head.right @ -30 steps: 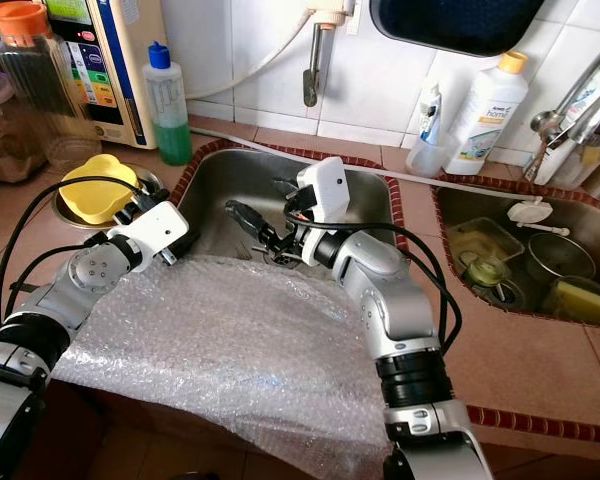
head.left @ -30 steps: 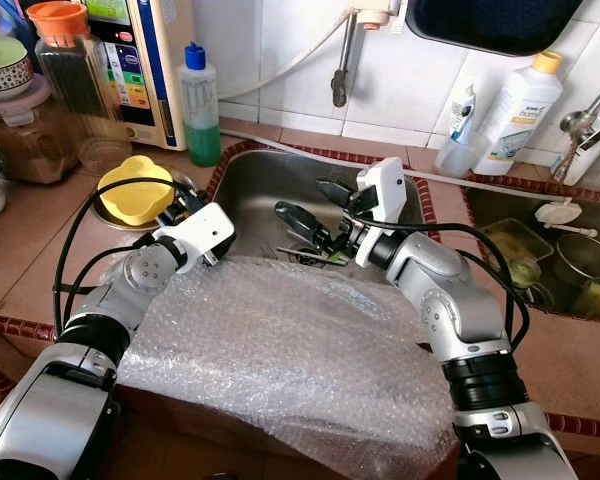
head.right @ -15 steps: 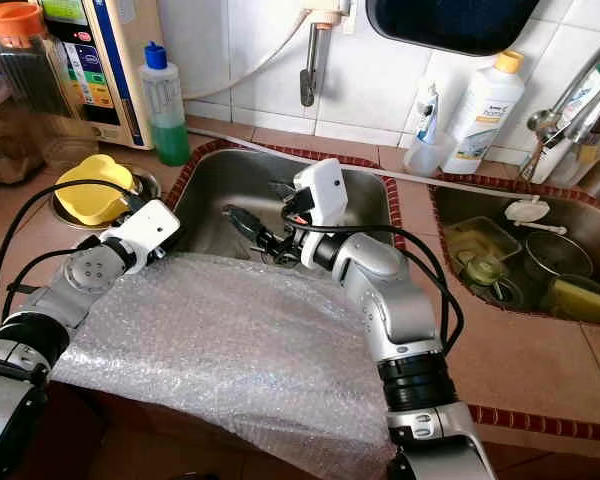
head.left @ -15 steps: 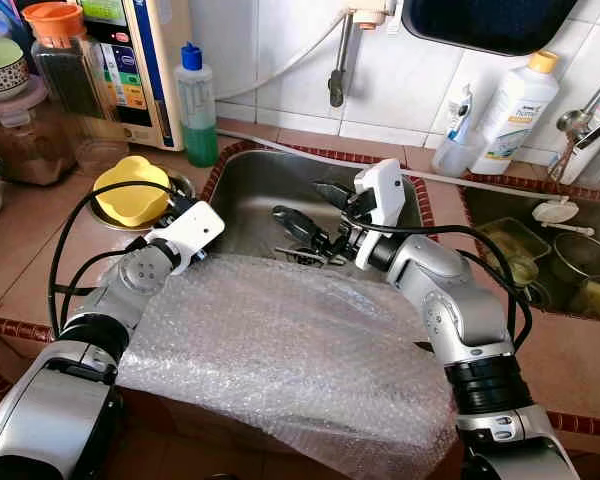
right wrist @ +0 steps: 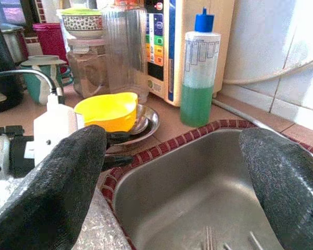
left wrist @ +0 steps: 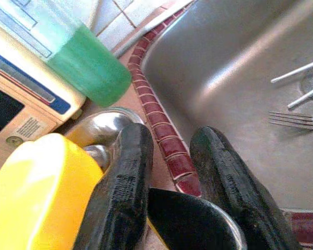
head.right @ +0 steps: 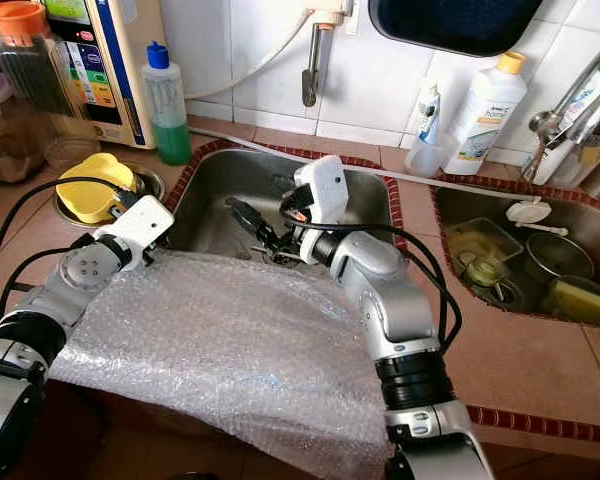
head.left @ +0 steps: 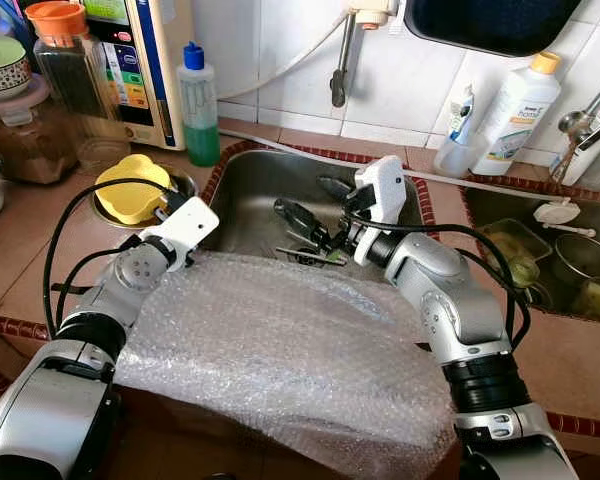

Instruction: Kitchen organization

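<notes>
A big sheet of bubble wrap (head.left: 280,350) lies over the counter's front edge, its far edge at the steel sink (head.left: 250,185). My left gripper (left wrist: 172,140) is at the sink's left rim, beside a yellow cup (head.left: 130,190) that sits on a steel plate (right wrist: 146,122). Its fingers (left wrist: 125,192) stand a little apart, open, with a dark steel-rimmed thing close under them. My right gripper (head.left: 310,205) hovers over the sink basin, fingers (right wrist: 52,182) spread wide, holding nothing. A fork (left wrist: 292,121) and other utensils lie near the drain.
A green soap bottle (head.left: 200,105), an appliance (head.left: 140,60) and jars (head.left: 75,80) stand at the back left. A white detergent bottle (head.left: 515,110) stands behind a second sink (head.left: 500,205) holding dishes at the right. A red tile border (left wrist: 167,146) rims both sinks.
My left gripper has shifted slightly left, toward the yellow cup and plate. The right gripper has hardly moved over the sink.
</notes>
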